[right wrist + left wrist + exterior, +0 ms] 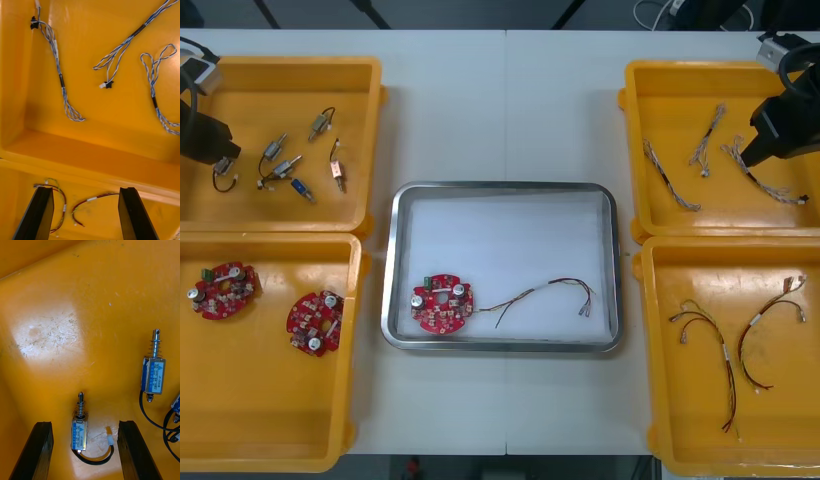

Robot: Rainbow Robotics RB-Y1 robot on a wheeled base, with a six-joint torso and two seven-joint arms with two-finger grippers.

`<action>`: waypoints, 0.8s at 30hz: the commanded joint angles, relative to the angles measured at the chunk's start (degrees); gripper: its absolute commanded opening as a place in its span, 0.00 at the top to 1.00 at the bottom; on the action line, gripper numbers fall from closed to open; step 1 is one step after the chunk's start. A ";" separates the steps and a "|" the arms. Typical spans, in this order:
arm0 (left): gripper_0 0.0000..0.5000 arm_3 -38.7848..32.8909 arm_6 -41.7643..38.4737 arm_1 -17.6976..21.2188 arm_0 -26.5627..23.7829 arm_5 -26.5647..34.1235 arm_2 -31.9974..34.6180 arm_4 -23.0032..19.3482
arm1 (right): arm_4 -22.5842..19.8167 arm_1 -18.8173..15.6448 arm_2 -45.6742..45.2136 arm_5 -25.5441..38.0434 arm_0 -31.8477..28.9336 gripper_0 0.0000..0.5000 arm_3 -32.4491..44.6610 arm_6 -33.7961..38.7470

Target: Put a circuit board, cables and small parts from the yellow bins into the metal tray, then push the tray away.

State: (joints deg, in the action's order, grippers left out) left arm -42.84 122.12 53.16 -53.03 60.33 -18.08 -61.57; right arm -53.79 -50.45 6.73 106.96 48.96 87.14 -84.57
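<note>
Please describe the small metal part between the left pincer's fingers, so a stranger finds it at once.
Start at the far yellow bin on the robot's left. At its outer side the left pincer stands open over one small metal part. It lies apart from the other small metal parts, its black cable curled in a loop.

Holds the left gripper point(222, 163) low at the far left, fingers point(41, 450) spread wide apart. Poises the right gripper point(763, 148) at the far right, fingers point(131, 213) parted just as wide, angled downward.
</note>
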 commanded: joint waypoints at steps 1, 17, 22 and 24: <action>0.00 0.57 -0.83 -0.25 -2.17 -1.10 -0.81 1.63 | 0.88 -3.25 -2.25 -3.24 0.08 0.00 -4.52 -10.18; 0.00 1.18 0.84 -0.34 -0.50 -2.94 -2.92 0.75 | 3.78 -4.39 -2.25 -14.14 2.45 0.00 -21.57 -31.01; 0.00 1.27 0.67 -0.34 -0.41 -3.03 -4.42 0.75 | 3.52 -4.31 -0.93 -19.42 3.95 0.00 -27.72 -37.07; 0.00 1.27 0.58 -0.42 -0.41 -3.12 -4.68 0.75 | 3.17 -4.13 0.30 -21.35 4.74 0.00 -30.10 -38.65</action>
State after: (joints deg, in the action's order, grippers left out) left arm -41.46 122.13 53.11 -53.01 57.96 -22.06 -60.60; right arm -50.49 -52.03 6.28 87.70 49.88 59.43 -121.08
